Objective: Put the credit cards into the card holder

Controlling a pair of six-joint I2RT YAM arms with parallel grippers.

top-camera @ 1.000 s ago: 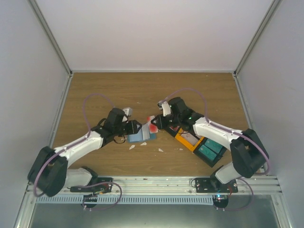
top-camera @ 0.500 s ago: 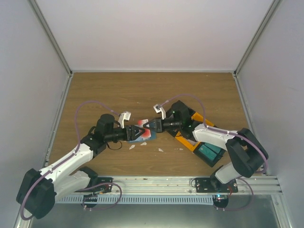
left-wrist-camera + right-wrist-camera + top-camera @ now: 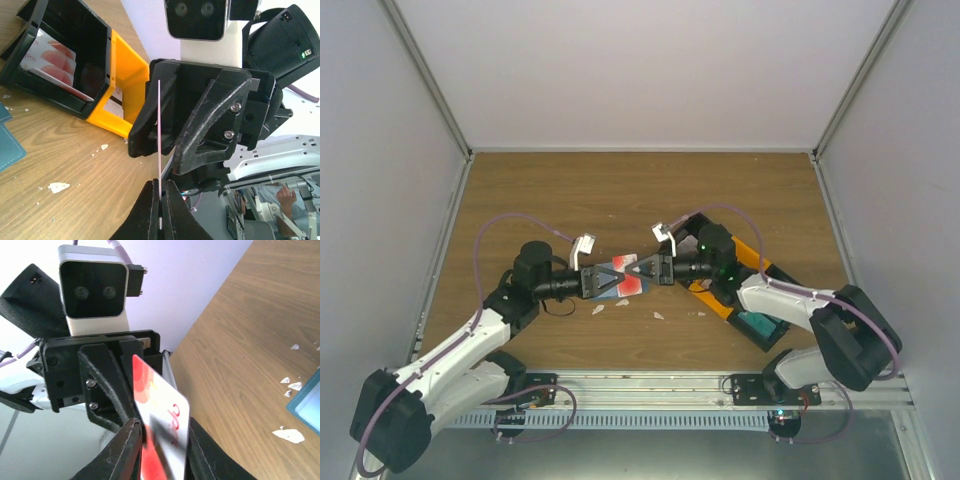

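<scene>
While the left pincer (image 3: 160,192) is clamped on a credit card (image 3: 162,412) near the card holder (image 3: 9,145), the right pincer (image 3: 164,429) stands slightly apart around the same card.

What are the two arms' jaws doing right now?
Left gripper: shut on the credit card.
Right gripper: jaws partly open around the same card.
</scene>
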